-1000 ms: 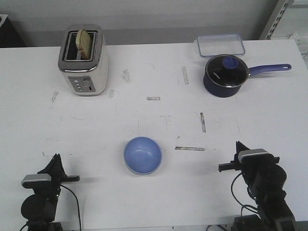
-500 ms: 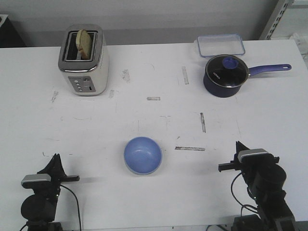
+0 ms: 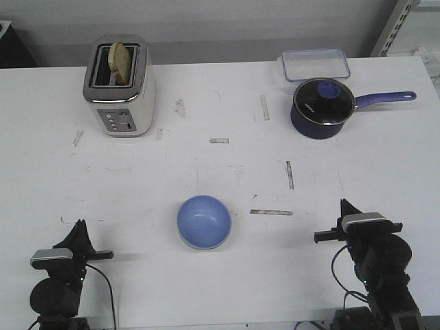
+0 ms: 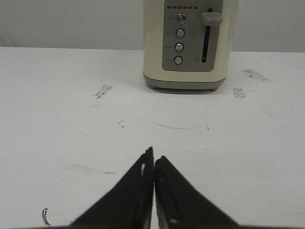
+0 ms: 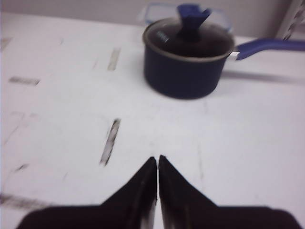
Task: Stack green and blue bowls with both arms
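Blue bowl (image 3: 203, 221) sits upright on the desk (image 3: 227, 172), roughly midway between the two arms, a green rim just showing under its near edge (looks like it is already nested in the green bowl (image 3: 184, 241), but too thin a sliver to be sure). Round, so no long axis to line up with.

From the left gripper (image 3: 77, 232) the bowl lies off to the inner side and about level with the fingertips, not ahead of them. From the right gripper (image 3: 344, 208) it is the mirror case, off to the inner side, well apart. Left looks slightly nearer, close to even.

Neither wrist view shows the bowl at all. Left fingers (image 4: 138, 191) are pressed together to a point, nothing between them, aimed at the toaster (image 4: 186, 45) far ahead. Right fingers (image 5: 143, 191) are likewise closed and empty, aimed toward the saucepan (image 5: 183, 59) (view is soft). Both hover low near the desk's front edge.

Judgement: if the stack is indeed made, little or nothing is left. If not, either arm would have to swing inward and open before reaching the rim, and the green bowl's place would need confirming first.
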